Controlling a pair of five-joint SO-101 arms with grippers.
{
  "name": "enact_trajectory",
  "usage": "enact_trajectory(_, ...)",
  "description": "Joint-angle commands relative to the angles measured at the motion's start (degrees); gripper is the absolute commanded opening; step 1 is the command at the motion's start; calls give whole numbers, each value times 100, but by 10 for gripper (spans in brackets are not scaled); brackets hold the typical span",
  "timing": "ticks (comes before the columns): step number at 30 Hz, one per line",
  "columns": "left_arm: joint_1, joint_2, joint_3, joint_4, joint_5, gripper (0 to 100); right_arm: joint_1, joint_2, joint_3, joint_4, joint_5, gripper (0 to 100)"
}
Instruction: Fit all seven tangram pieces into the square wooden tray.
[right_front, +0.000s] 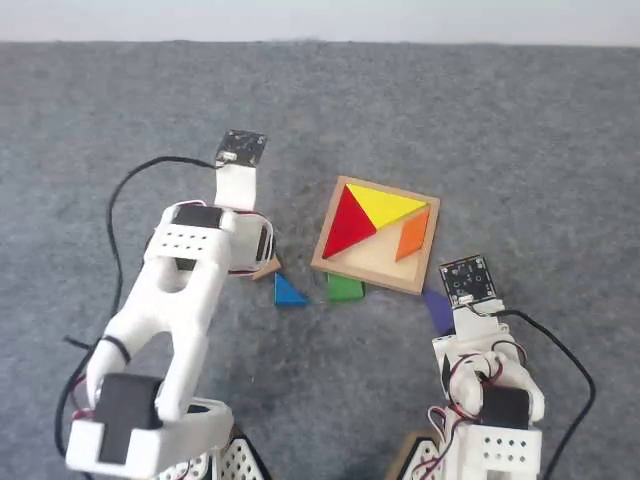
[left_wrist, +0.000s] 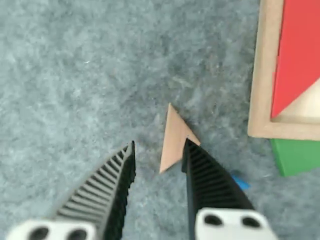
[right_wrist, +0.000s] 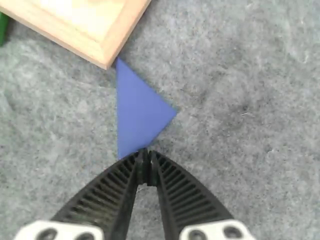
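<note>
grey carpet (right_front: 520, 130) under wooden tray (right_front: 329, 228), pale band (right_front: 320, 20) beyond

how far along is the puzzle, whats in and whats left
Done: the red piece, yellow piece and orange piece lie in the tray. In hand: nothing gripped. The left gripper, open, has the tan triangle between its fingers. The right gripper, shut, touches the purple triangle. Left: those two, plus the blue triangle and green piece.
</note>
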Motion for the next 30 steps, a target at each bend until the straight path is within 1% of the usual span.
enact_trajectory(1,202,264,-66,-237,-62,153,-31,-110,105,-31,-9,8)
enact_trajectory(4,360,633,-215,-290,-70,154,-31,-110,105,-31,-9,8)
enact_trajectory(7,378,835,-338,-308,-70,154,-31,-110,105,-31,-9,8)
enact_trajectory(14,369,897,-347,-316,-79,155,-31,-110,105,-31,-9,8)
enact_trajectory(20,387,897,-347,-316,-229,155,-31,-110,105,-31,-9,8)
enact_trajectory(30,615,897,-312,-299,-229,153,145,-119,105,-31,-18,8)
